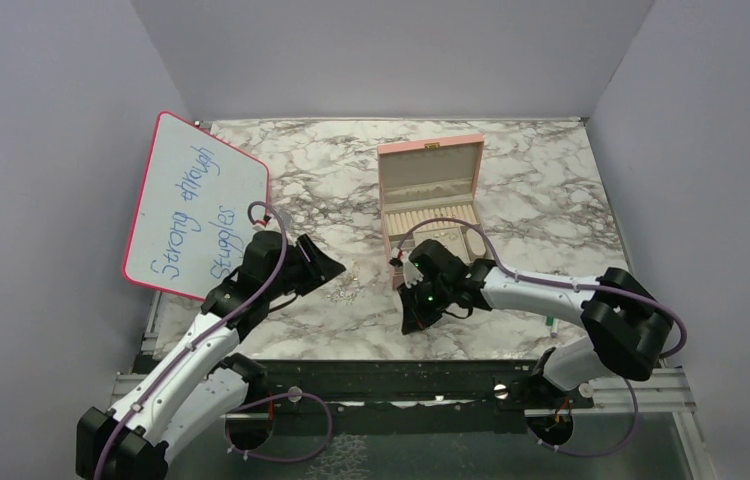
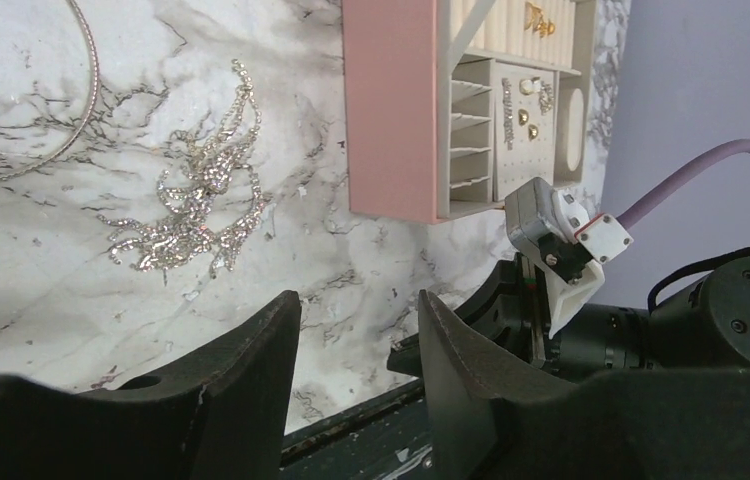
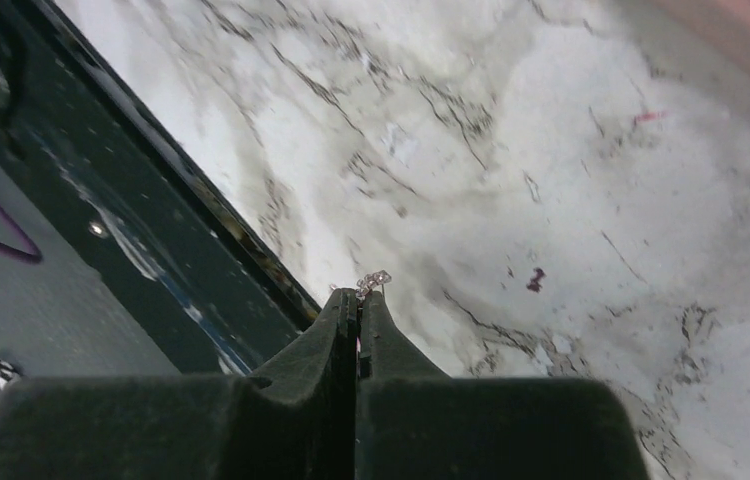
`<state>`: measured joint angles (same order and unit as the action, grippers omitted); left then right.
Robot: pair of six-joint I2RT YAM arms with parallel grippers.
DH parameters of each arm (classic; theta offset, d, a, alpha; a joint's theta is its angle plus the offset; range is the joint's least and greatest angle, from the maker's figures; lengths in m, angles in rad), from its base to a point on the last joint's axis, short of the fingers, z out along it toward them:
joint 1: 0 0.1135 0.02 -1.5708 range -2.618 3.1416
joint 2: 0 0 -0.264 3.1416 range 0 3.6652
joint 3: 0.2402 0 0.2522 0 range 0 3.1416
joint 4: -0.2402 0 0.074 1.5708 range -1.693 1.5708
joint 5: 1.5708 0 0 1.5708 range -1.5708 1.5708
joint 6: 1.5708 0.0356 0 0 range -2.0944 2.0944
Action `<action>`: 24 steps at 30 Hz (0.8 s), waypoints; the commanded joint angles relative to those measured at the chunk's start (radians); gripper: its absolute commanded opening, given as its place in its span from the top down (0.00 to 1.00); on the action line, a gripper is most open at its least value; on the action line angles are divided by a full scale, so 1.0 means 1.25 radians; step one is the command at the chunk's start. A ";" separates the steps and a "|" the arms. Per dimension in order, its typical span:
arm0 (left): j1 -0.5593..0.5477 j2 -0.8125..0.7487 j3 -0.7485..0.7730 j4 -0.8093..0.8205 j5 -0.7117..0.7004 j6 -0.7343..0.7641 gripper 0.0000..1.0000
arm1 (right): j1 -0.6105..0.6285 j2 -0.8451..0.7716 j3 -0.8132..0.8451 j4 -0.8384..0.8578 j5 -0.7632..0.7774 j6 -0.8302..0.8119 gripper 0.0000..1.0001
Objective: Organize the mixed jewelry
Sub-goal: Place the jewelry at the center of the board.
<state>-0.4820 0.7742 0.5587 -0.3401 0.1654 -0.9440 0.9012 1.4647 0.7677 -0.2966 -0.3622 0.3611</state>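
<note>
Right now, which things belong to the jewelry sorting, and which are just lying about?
Belongs: pink jewelry box, tangled sparkly chain, thin silver hoop, gold earrings in the box, glittery bit pinched by the right gripper.
Lying about: whiteboard, marker pen.

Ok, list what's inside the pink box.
Pink box: gold earrings on a perforated panel, gold pieces on the ring rolls. Its slotted compartments' floors are hidden behind dividers.
</note>
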 commanded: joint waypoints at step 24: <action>-0.002 0.030 -0.055 0.036 0.003 0.042 0.50 | -0.003 -0.101 -0.064 -0.071 0.213 0.064 0.57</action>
<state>-0.4816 0.8127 0.4984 -0.3157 0.1665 -0.9112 0.9012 1.3762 0.7074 -0.4129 -0.1570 0.3920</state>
